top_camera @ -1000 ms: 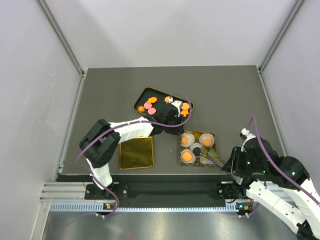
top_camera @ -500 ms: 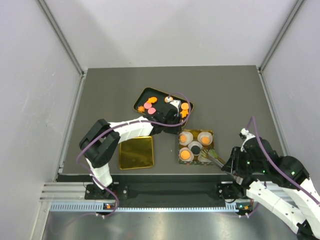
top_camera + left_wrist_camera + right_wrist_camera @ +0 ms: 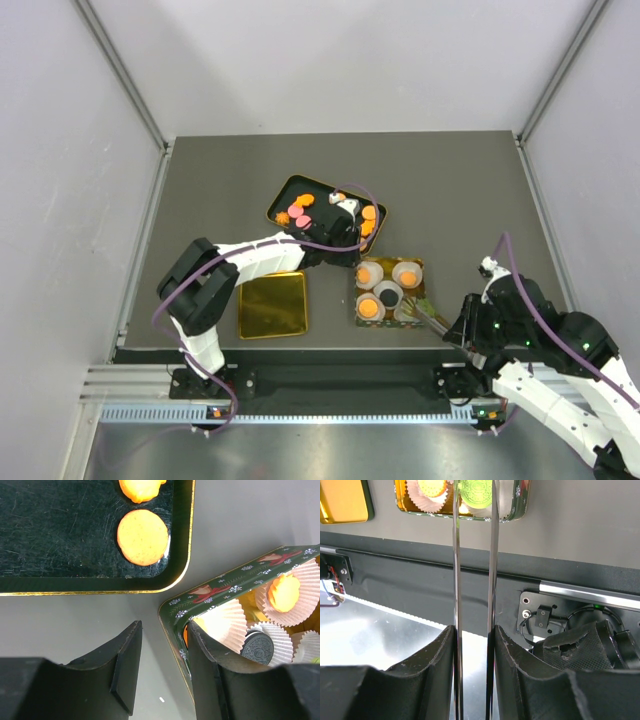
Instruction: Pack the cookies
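Cookies [image 3: 142, 536] are lying loose in the black tray [image 3: 60, 530] just ahead of the left gripper [image 3: 165, 625]. Others are sitting in paper cups [image 3: 225, 622] in the tin [image 3: 220, 587] to its right. Left jaws are standing apart, straddling the tin's corner wall. Right gripper [image 3: 473, 630] is clamping tongs [image 3: 492, 555], and 1 green cookie [image 3: 475, 489] is sitting between their tips, far ahead of it.

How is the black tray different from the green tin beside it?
The black tray is plain and shiny; the tin has snowflake pictures on its side. In the tray the cookies lie loose and flat; in the tin they sit in white paper cups. Both have gold edges and hold orange cookies.
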